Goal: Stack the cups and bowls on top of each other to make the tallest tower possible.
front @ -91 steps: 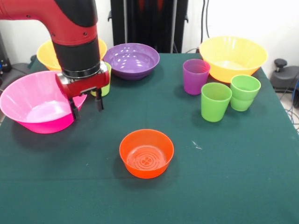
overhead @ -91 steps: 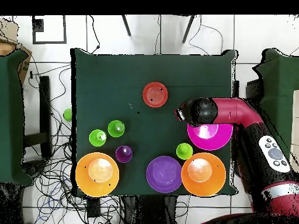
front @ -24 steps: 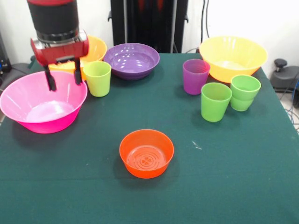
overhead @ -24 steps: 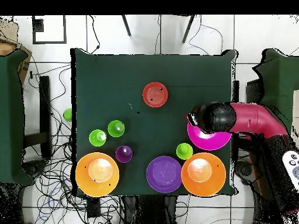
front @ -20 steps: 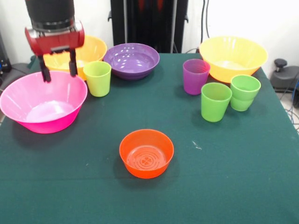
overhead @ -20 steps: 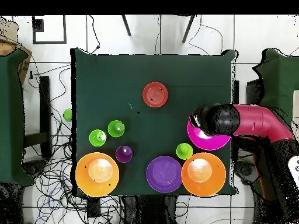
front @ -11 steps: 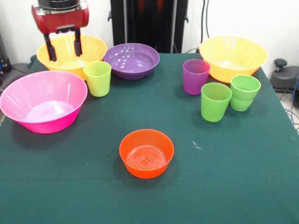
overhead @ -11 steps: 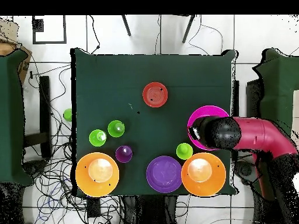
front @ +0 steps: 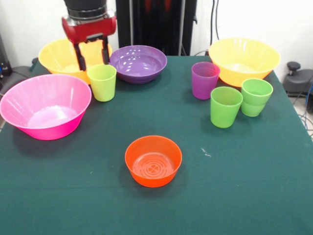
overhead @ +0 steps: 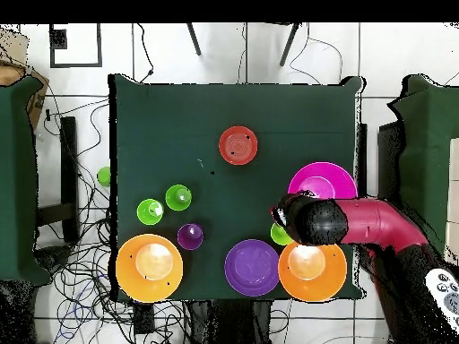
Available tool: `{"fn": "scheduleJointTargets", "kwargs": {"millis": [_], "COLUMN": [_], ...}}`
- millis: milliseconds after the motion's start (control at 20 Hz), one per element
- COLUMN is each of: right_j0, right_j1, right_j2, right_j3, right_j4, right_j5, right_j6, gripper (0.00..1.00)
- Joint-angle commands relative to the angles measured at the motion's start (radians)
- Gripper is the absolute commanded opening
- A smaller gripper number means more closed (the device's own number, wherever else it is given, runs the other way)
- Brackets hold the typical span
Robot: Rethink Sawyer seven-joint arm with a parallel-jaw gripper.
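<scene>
Green-clothed table (front: 254,186), nothing stacked yet: jaws (front: 91,51) hang open, empty, above the yellow-green cup (front: 101,82) at ten o'clock, small orange bowl (front: 153,160) at six; a descent off-centre risks a finger clipping the rim and tipping the cup.

Pink bowl (front: 45,106), purple cup (front: 204,80)

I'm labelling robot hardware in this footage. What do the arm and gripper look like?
The arm is a thick, rounded red tube ending in a black cylindrical wrist section. The gripper has a boxy red body with a dark front panel and two thin black fingers. No cables are discernible on either.
</scene>
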Motion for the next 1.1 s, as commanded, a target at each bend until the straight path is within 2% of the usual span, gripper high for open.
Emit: {"fn": "scheduleJointTargets", "kwargs": {"millis": [50, 150, 400, 700, 950, 1100], "right_j0": [0.048, 0.049, 0.046, 0.042, 0.016, -0.003], "right_j1": [0.131, 0.154, 0.122, 0.118, 0.047, 0.018], "right_j2": [-0.031, -0.039, -0.043, -0.043, -0.015, 0.009], "right_j3": [0.037, 0.032, 0.062, 0.075, 0.091, 0.070], "right_j4": [-0.026, -0.032, -0.029, -0.029, 0.010, 0.031], "right_j5": [-0.060, -0.075, -0.085, -0.092, -0.024, 0.034], "right_j6": [0.085, 0.085, 0.094, 0.096, 0.054, 0.001], "gripper": [1.00, 1.00, 1.00, 1.00, 1.00, 1.00]}}
